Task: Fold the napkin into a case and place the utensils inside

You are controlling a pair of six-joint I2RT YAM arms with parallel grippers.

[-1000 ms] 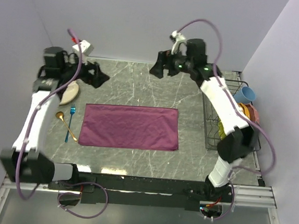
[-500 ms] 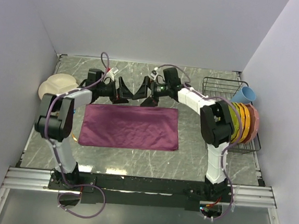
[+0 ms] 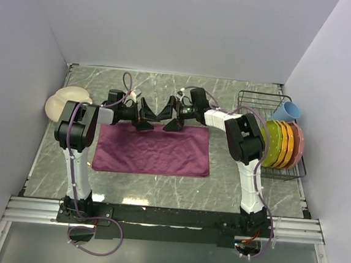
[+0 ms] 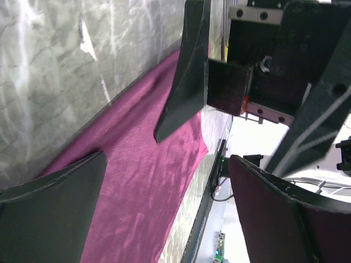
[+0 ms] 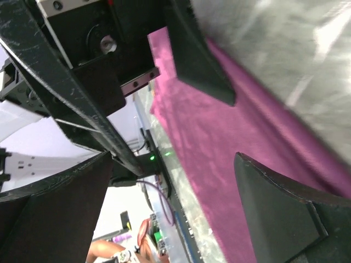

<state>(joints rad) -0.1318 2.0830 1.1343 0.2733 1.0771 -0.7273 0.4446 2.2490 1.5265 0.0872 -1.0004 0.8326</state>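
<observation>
napkin (image 3: 152,149): maroon-purple cloth, spread flat as a wide rectangle in the middle of the table, nearer the left side
napkin axis: long side runs left-right, parallel to the table's near edge; short sides face left and right
napkin surface: mostly smooth, faint creases; wrist views show it as (image 4: 137,192) and (image 5: 247,142)
left gripper (image 3: 145,116): fingers spread wide, nothing between them; over the napkin's far edge, left of its middle, pointing right
right gripper (image 3: 167,120): fingers spread wide, holding nothing; over the same far edge, just right of its middle, pointing left
gripper relation: tips face each other, close but apart
left wrist view: own left gripper (image 4: 167,159) frames the cloth, and a right finger (image 4: 186,71) sits just ahead above it
right wrist view: own right gripper (image 5: 173,158) frames the cloth, with a left finger (image 5: 197,55) ahead
contact with cloth: cannot tell
table (image 3: 167,88): grey marbled top
cream plate (image 3: 58,103): at the left table edge, partly behind the left arm; contents not visible
wire rack (image 3: 252,98): right table edge, well apart from the napkin
rack contents: plates standing on edge (image 3: 282,144), yellow, orange and pink
blue cup (image 3: 290,109): tilted at the rack's far right corner
</observation>
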